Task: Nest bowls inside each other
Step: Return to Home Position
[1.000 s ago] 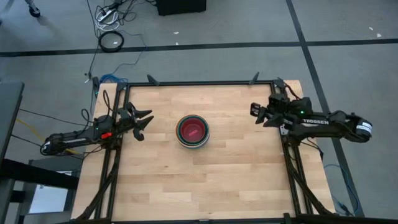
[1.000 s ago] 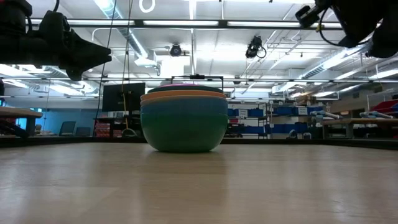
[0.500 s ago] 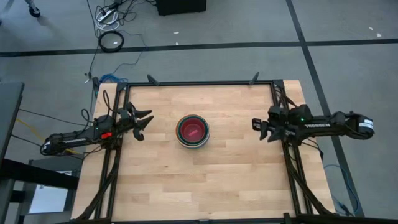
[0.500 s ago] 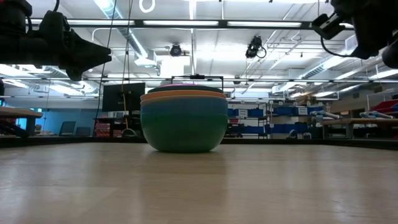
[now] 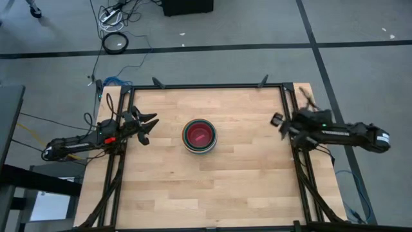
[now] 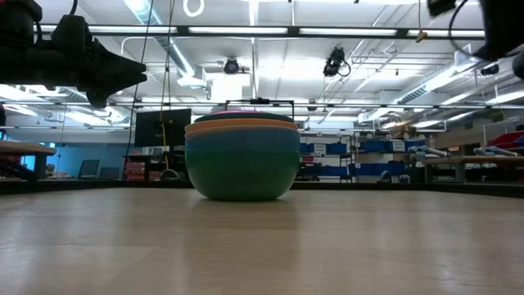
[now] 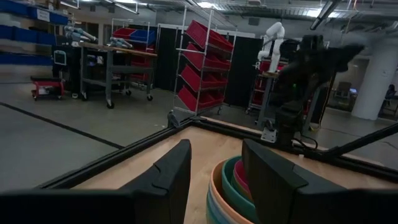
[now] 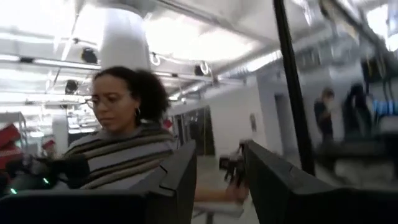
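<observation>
The bowls point(image 5: 199, 135) stand nested in one stack at the middle of the wooden table. A pink-red bowl shows innermost from above. In the low view the stack point(image 6: 242, 156) rests on the teal outer bowl's bottom, with blue and orange rims above it. My left gripper point(image 5: 149, 124) hovers open at the table's left edge, pointing level at the stack point(image 7: 227, 193), well short of it. My right gripper point(image 5: 278, 122) is open and raised at the table's right edge, far from the bowls. In its own view my right gripper point(image 8: 217, 180) has nothing between the fingers.
A black metal frame point(image 5: 206, 85) runs along the table's edges. Bare wood lies all around the stack. A person point(image 8: 124, 143) shows beyond the table in the right wrist view. Cables point(image 5: 116, 42) lie on the floor behind.
My right gripper has swung a little toward the table's near edge and drawn back toward the right edge, rolling about its own pointing line; its fingers stay open. The bowl stack has kept still.
</observation>
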### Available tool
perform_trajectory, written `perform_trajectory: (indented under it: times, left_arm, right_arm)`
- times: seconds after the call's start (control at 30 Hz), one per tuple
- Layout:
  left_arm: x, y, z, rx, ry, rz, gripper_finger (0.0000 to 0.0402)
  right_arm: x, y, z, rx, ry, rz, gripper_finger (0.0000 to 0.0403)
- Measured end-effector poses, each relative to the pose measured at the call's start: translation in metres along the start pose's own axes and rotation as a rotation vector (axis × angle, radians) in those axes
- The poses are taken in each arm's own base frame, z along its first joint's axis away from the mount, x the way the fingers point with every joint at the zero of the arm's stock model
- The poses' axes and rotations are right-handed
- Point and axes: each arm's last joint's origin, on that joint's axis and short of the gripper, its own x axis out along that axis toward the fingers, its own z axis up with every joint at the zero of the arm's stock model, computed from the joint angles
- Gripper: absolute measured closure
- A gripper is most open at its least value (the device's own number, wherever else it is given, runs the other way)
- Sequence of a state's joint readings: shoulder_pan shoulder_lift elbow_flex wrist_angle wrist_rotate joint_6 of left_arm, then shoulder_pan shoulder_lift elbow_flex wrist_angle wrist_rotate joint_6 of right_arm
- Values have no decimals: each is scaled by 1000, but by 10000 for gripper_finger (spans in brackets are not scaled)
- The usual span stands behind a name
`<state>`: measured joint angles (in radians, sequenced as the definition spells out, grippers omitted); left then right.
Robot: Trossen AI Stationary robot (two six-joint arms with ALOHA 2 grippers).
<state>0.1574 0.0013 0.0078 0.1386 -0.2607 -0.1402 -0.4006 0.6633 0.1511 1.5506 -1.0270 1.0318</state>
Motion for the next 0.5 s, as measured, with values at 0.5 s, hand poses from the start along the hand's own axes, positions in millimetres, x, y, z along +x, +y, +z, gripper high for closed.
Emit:
perform_trajectory:
  times: [0.5]
  left_arm:
    - [-1, -1, 11, -105, -109, -8, 249]
  right_arm:
    - [29, 94, 112, -286, -21, 93, 277]
